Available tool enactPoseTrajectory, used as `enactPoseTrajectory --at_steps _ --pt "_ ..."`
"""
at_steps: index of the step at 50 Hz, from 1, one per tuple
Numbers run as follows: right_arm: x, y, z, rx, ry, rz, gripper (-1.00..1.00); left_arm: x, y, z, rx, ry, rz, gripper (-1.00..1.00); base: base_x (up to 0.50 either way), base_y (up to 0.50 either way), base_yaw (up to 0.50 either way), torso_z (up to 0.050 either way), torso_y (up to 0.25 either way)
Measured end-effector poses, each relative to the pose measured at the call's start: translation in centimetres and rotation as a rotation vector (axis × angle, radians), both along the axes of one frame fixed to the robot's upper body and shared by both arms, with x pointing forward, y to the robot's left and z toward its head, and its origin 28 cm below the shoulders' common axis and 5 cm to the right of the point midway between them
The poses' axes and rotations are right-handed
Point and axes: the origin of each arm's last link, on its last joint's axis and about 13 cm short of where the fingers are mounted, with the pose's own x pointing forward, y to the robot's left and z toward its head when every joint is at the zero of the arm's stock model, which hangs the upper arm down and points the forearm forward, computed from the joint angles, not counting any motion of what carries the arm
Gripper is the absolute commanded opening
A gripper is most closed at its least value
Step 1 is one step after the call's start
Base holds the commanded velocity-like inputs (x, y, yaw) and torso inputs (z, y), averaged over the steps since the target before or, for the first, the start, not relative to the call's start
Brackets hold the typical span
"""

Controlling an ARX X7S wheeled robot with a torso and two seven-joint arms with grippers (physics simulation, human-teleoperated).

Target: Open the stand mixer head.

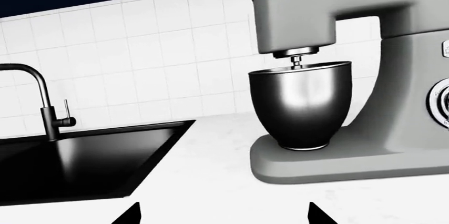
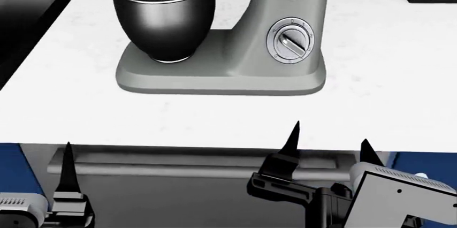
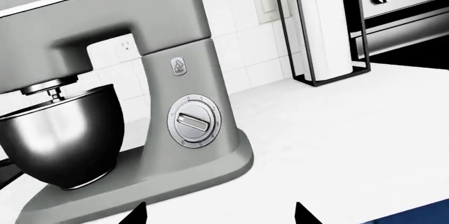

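Note:
The stand mixer head [image 1: 329, 0] is a bulky matte-grey arm, lowered over the dark glossy bowl [image 1: 302, 103]. It also shows in the right wrist view [image 3: 84, 8]. In the head view it is cut off at the top; only the bowl [image 2: 160, 19], whisk and grey column [image 2: 292, 8] with its chrome dial [image 2: 289, 42] show. My left gripper [image 1: 223, 216] is open and empty, well short of the mixer. My right gripper [image 2: 330, 147] is open and empty at the counter's front edge, also seen in its wrist view [image 3: 221, 216].
The mixer stands on a white counter [image 2: 371, 89]. A black sink [image 1: 77, 161] with a dark faucet [image 1: 42, 103] lies to the mixer's left. A black-framed paper towel holder [image 3: 323, 29] and a stove [image 3: 400, 3] are to its right. A tiled wall is behind.

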Motion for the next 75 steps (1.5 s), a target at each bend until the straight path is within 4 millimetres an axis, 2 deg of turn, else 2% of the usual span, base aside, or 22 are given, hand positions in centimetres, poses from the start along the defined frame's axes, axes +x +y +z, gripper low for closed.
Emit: enactPoseTrajectory --at_steps 9,15,33,34,49,64,75 --pt "0.0 0.0 0.0 0.001 0.0 -0.001 1.0 -0.1 0.0 0.0 0.001 -0.003 0.001 1.0 0.0 0.5 0.0 0.0 0.0" --pt "0.0 0.0 0.1 0.01 0.002 0.006 1.0 -0.1 0.0 0.1 0.005 -0.004 0.004 1.0 0.01 0.0 0.0 0.0 0.0" --pt "0.1 -0.1 0.1 0.018 0.007 0.011 1.0 -0.3 -0.1 0.2 0.008 -0.009 -0.001 1.0 0.44 0.0 0.0 0.0 0.0" --pt "0.1 -0.1 0.1 0.018 0.007 0.008 -1.0 -0.3 -0.1 0.2 0.008 -0.009 -0.001 1.0 0.0 0.0 0.0 0.0 0.0" --pt "0.7 -0.3 0.6 0.032 0.0 -0.01 -1.0 -0.3 -0.1 0.1 0.008 -0.012 -0.003 1.0 0.0 0.0 0.0 0.0 0.0" --pt "2.7 0.1 3.4 0.054 -0.042 -0.054 -1.0 -0.1 -0.1 0.1 0.006 -0.012 -0.004 1.0 0.0 0.0 0.0 0.0 0.0" --pt "4.3 0.7 4.5 0.054 -0.061 -0.092 -1.0 -0.1 -0.1 0.0 0.005 -0.014 -0.006 1.0 0.0 0.0 0.0 0.0 0.0"
